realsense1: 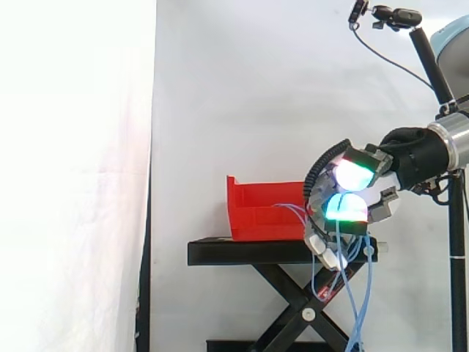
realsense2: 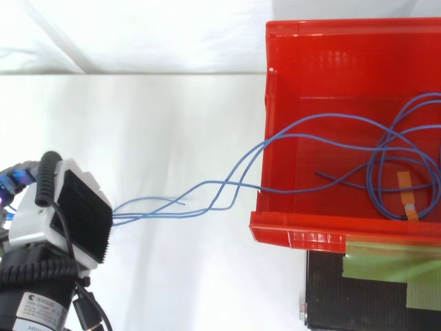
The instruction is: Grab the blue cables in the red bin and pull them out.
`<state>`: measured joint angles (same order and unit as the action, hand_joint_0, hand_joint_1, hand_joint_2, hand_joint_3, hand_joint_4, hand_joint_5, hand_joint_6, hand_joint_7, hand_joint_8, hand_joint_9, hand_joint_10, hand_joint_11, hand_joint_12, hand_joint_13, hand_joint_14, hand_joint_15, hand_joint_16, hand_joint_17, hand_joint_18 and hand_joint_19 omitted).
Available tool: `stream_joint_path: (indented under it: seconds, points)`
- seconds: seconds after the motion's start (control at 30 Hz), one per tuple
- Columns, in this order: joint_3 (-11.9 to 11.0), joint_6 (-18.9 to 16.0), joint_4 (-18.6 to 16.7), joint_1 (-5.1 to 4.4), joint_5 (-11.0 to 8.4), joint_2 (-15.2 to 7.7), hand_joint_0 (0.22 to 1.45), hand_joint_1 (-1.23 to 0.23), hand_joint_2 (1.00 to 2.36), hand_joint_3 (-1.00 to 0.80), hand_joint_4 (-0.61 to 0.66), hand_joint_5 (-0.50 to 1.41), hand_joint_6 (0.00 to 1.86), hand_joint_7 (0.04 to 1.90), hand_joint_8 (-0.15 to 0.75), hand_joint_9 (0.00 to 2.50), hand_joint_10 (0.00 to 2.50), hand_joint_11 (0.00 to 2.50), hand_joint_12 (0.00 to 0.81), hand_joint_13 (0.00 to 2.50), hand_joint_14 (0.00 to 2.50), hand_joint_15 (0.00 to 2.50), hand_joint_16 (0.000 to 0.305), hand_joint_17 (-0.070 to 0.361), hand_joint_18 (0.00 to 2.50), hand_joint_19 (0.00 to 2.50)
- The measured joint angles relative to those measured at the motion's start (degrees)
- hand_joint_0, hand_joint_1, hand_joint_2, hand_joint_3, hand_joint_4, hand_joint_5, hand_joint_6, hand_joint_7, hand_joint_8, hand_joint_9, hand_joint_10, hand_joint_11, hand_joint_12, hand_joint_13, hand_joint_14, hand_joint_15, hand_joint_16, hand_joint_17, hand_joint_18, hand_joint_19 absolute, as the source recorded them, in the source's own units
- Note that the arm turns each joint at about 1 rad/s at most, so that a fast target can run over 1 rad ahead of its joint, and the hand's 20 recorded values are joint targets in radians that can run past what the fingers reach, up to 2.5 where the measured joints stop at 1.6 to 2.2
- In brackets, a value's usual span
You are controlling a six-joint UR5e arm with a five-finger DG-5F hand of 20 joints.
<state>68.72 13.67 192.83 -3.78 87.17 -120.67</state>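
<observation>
Robot hand (realsense1: 366,209) grips wavy blue cables (realsense2: 229,185) from red bin (realsense2: 296,231).

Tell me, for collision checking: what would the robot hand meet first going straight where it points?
Likely nothing in view; the robot hand points away from the red bin, which is behind it across a gap spanned by the blue cables it holds.
</observation>
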Motion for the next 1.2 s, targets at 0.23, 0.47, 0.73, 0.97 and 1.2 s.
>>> stream_joint_path:
  seconds: [0.23,0.47,0.73,0.97,1.2]
  points:
    - [0.0,-0.08,0.0,0.0,-0.01,0.0,0.63,-0.97,1.0,-1.0,0.24,0.9,0.41,0.66,0.276,0.83,0.02,0.55,0.369,0.83,0.02,0.5,0.058,0.131,0.71,0.6]
    - [-0.01,-0.09,-0.02,0.01,0.02,0.0,0.63,-0.98,1.0,-1.0,0.24,0.91,0.41,0.66,0.273,0.84,0.02,0.55,0.367,0.83,0.02,0.5,0.058,0.13,0.71,0.61]
    - [0.0,-0.09,-0.08,0.01,0.02,0.0,0.66,-1.01,1.0,-1.0,0.24,0.92,0.47,0.65,0.271,0.85,0.02,0.55,0.355,0.84,0.02,0.5,0.056,0.126,0.7,0.61]
    - [0.0,-0.09,-0.08,0.02,0.02,0.0,0.71,-1.05,1.0,-1.0,0.22,0.91,0.55,0.63,0.256,0.86,0.03,0.56,0.343,0.84,0.02,0.51,0.052,0.117,0.7,0.6]
    - [-0.01,-0.09,-0.08,0.0,0.02,0.0,0.76,-1.07,1.0,-1.0,0.19,0.91,0.66,0.59,0.245,0.86,0.02,0.56,0.33,0.84,0.02,0.52,0.049,0.11,0.69,0.61]
